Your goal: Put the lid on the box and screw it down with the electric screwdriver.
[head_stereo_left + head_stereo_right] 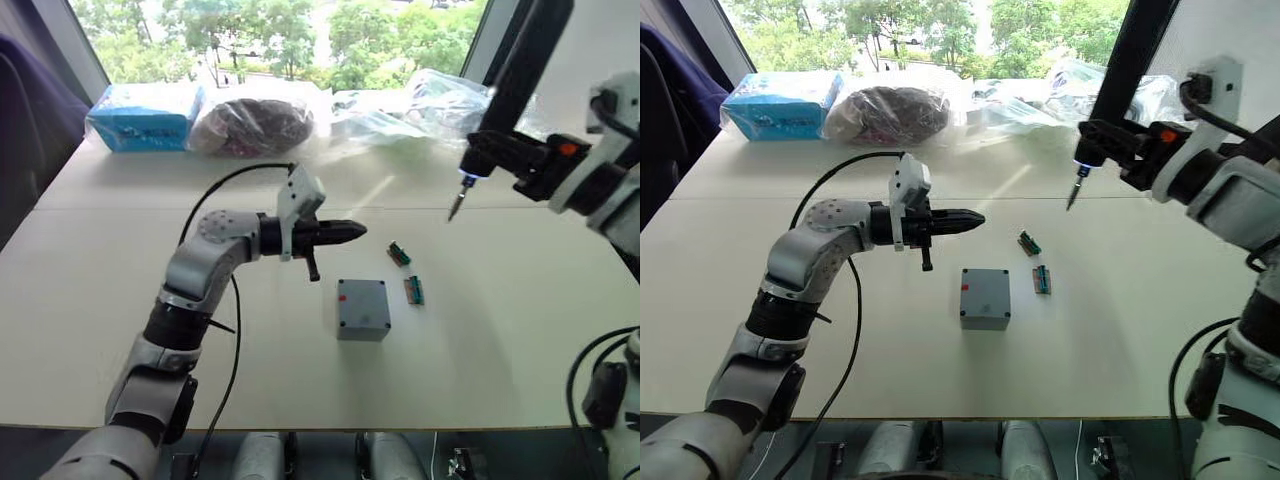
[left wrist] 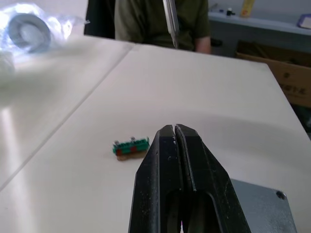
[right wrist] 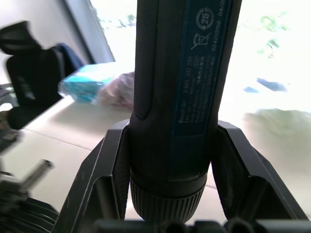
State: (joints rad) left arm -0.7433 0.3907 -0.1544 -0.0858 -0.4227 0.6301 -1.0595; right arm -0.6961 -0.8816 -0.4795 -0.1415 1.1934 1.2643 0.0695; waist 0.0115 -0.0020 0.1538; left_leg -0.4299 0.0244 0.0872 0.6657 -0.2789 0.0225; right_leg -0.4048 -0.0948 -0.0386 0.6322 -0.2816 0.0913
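Note:
The grey box [image 1: 362, 310] stands on the white table [image 1: 100, 300], a red mark near one top corner. Its top is flat and closed, so the lid [image 1: 986, 291] looks seated on it; a corner screw hole shows on the lid [image 2: 265, 206] in the left wrist view. My left gripper [image 1: 362, 231] hovers shut and empty just behind and left of the box. Up at the right, my right gripper [image 1: 505, 150] is shut on the electric screwdriver [image 1: 520, 70]. The tool stands tilted, its metal bit [image 1: 456, 208] pointing down, well above the table and behind-right of the box.
Two small green terminal blocks [image 1: 399, 253] [image 1: 414, 290] lie right of the box. A blue package [image 1: 145, 115] and several plastic bags [image 1: 255, 125] line the far edge by the window. A person in an olive shirt [image 2: 146, 19] sits beyond the table's right side.

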